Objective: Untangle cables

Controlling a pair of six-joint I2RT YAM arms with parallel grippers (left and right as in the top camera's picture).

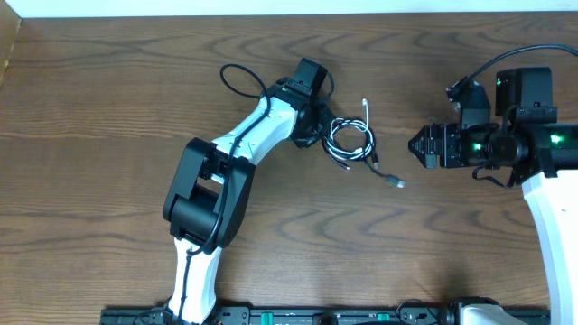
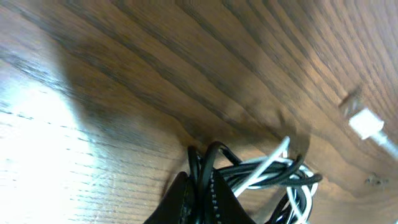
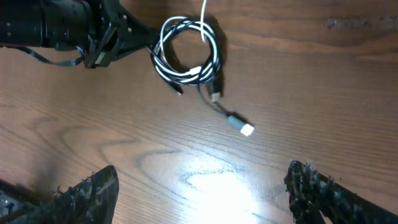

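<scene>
**L gripper (image 1: 321,137) clamped at cable coil; R gripper (image 1: 417,146) released**

1. L gripper: jaws closed. In the left wrist view both fingers (image 2: 227,200) are pressed together, w/ strands of the black cable (image 2: 200,168) running in between them. Grip is on that cable at the coil's near edge. Rest of the coil (image 1: 348,144) lies just ahead of the fingertips, flat on the table (image 1: 108,108).

2. R gripper: jaws wide apart, nothing between them. Right wrist view shows 2 fingers (image 3: 87,196), 1 at ea. lower corner, bare wood between. Coil sits ahead of this gripper, apart from it, no contact.

3. Cables, qty 2: 1 black cable, 1 white cable (image 3: 204,18). Both are wound together in 1 round coil of several turns; exact no. of turns cannot be told. Coil pos.: between the 2 grippers, at the L fingertips, clear of the R fingertips.

4. Loose tails, incl.:
   - 1 white tail leaves the coil on the side toward the table's far edge.
   - 1 tail runs from the coil toward the R gripper and ends in a pale plug (image 3: 247,129). This is the item nearest the R fingertips, not touching them.

5. Left wrist view also shows 1 white plug (image 2: 364,123) beyond the coil; which tail it belongs to cannot be told.
</scene>
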